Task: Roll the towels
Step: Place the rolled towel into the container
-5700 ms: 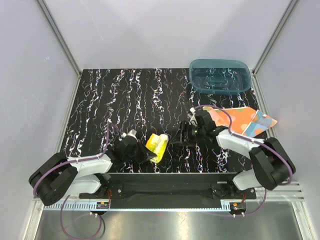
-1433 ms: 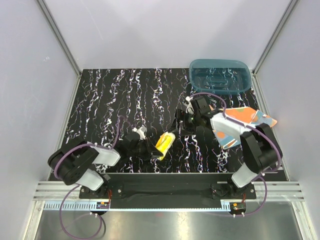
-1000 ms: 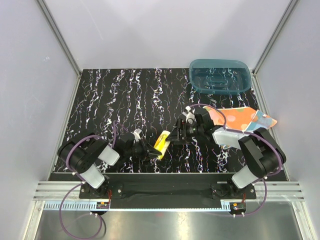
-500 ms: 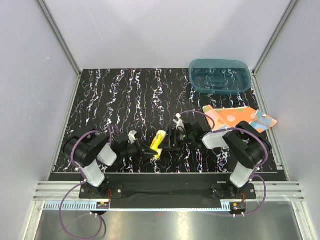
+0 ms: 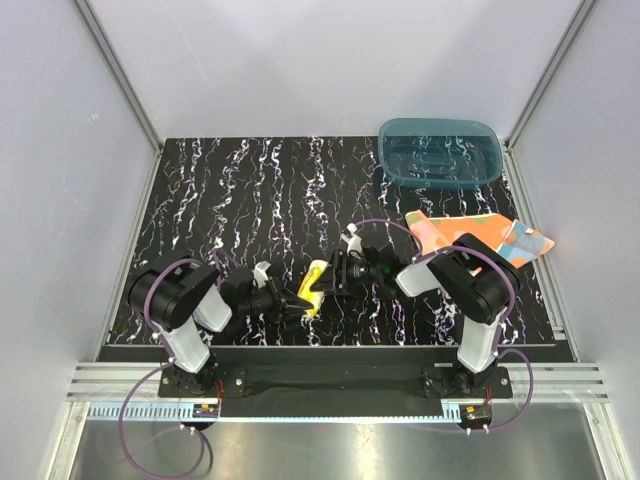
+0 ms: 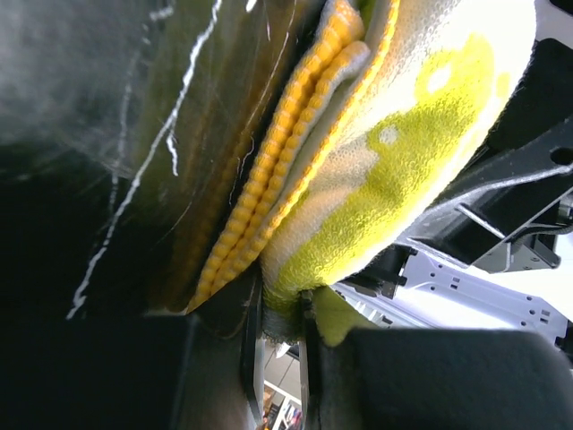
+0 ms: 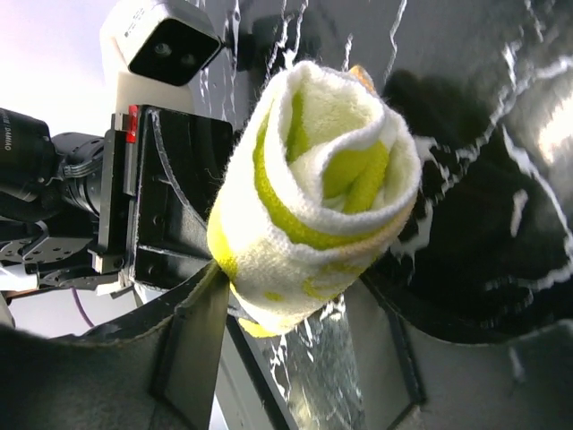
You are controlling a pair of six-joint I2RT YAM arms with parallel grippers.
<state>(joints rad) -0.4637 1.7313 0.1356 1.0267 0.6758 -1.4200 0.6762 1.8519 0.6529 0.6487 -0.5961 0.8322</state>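
Observation:
The yellow towel (image 5: 315, 284) is a tight roll at the near middle of the table. My left gripper (image 5: 293, 301) lies low on the roll's left. In the left wrist view it (image 6: 279, 313) is shut on a fold at the edge of the yellow towel (image 6: 394, 152). My right gripper (image 5: 336, 277) is at the roll's right end. In the right wrist view its jaws (image 7: 286, 358) stand open on either side of the rolled towel (image 7: 313, 197); the left finger touches it and the right finger stands apart. The orange polka-dot towel (image 5: 478, 234) lies flat at the right.
A teal translucent tub (image 5: 439, 151) stands at the far right corner. The black marbled table (image 5: 230, 200) has grey walls on three sides. Both arms stretch low along the near edge and meet at the roll.
The right gripper has closed in on the left one at the near middle. The yellow towel has gone from a loose fold to a tighter, narrower roll. The right gripper has moved left onto its end.

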